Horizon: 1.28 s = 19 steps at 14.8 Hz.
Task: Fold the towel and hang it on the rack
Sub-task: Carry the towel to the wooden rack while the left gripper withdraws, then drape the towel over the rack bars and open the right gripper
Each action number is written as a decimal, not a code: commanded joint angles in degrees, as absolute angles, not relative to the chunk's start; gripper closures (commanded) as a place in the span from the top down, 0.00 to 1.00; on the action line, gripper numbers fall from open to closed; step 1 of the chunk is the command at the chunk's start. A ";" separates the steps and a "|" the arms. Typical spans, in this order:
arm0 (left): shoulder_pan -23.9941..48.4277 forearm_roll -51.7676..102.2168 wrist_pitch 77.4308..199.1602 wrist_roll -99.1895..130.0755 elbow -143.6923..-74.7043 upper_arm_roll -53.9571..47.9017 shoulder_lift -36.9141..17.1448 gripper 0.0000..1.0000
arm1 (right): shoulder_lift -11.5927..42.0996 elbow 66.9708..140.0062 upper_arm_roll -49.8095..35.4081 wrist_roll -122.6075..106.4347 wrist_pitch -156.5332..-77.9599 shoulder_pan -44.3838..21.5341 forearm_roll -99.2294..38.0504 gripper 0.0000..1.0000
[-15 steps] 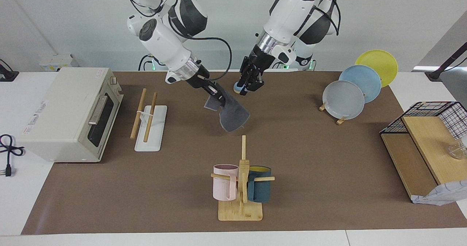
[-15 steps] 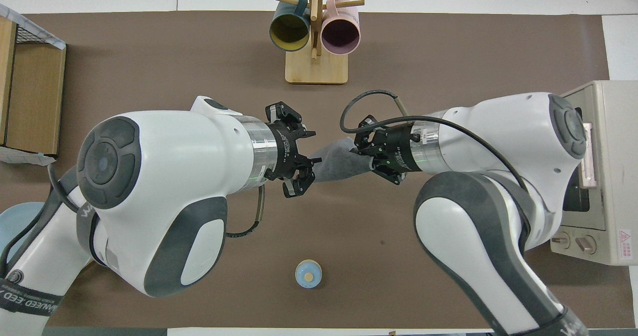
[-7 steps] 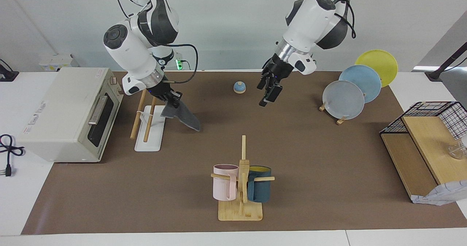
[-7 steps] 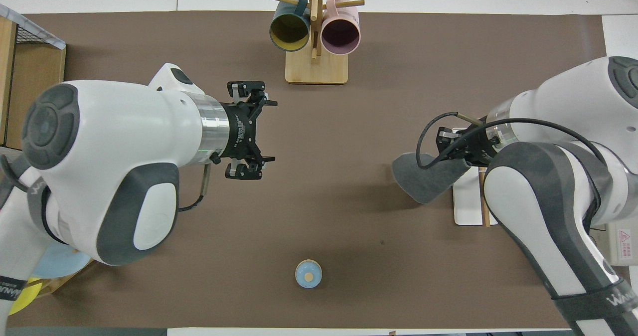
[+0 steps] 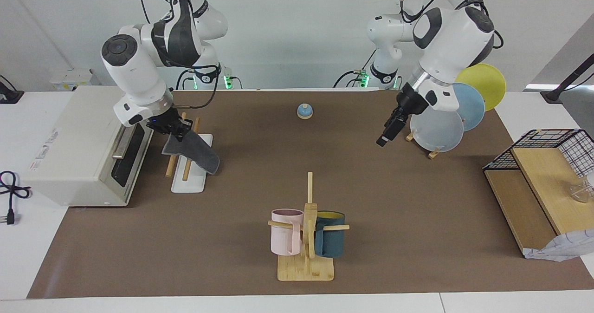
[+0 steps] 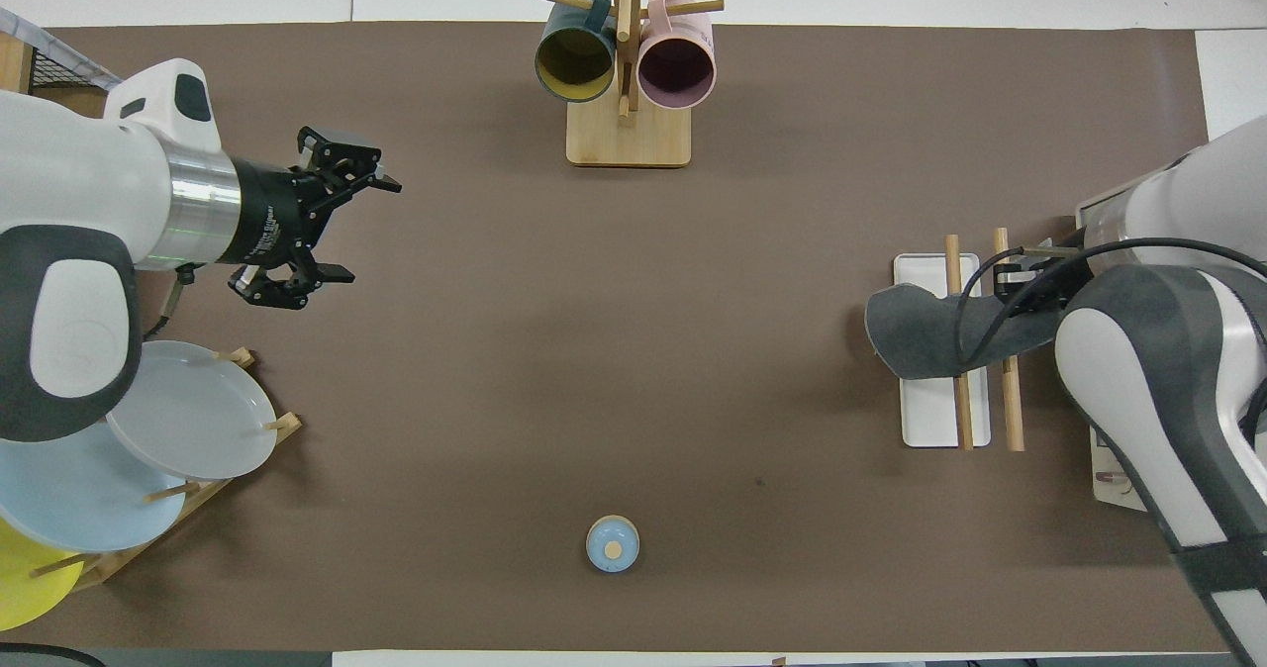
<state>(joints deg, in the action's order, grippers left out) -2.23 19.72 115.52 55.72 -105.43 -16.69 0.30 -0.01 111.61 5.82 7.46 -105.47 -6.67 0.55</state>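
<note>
My right gripper (image 5: pixel 177 129) is shut on the top edge of the towel (image 5: pixel 195 151). The towel shows its dark grey face and hangs slanted over the rack (image 5: pixel 188 180), across its two wooden dowels. In the overhead view the towel (image 6: pixel 916 335) crosses both dowels of the rack (image 6: pixel 930 420), and my right arm hides most of that gripper. I cannot tell whether the cloth rests on the dowels. My left gripper (image 5: pixel 384 139) is open and empty in the air beside the plates; it also shows in the overhead view (image 6: pixel 337 222).
A toaster oven (image 5: pixel 83 141) stands close beside the rack at the right arm's end. A mug tree (image 5: pixel 306 231) with two mugs stands mid-table, farther from the robots. A small blue knob (image 5: pixel 304 111) sits near the robots. Plates on a stand (image 5: pixel 438 127) and a wire basket (image 5: pixel 552 150) are at the left arm's end.
My right arm has carried the towel from the table's middle to over the rack. My left arm has drawn away, empty, toward the plates.
</note>
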 commanded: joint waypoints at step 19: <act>1.67 -2.47 87.01 7.56 -96.76 -8.79 3.60 1.00 | -2.37 115.75 5.19 -1.84 -104.41 0.88 2.29 1.00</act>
<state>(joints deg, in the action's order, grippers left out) 0.46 -2.13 88.54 8.73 -94.96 -9.88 1.81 -1.09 114.92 5.71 -0.24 -104.69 0.33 1.33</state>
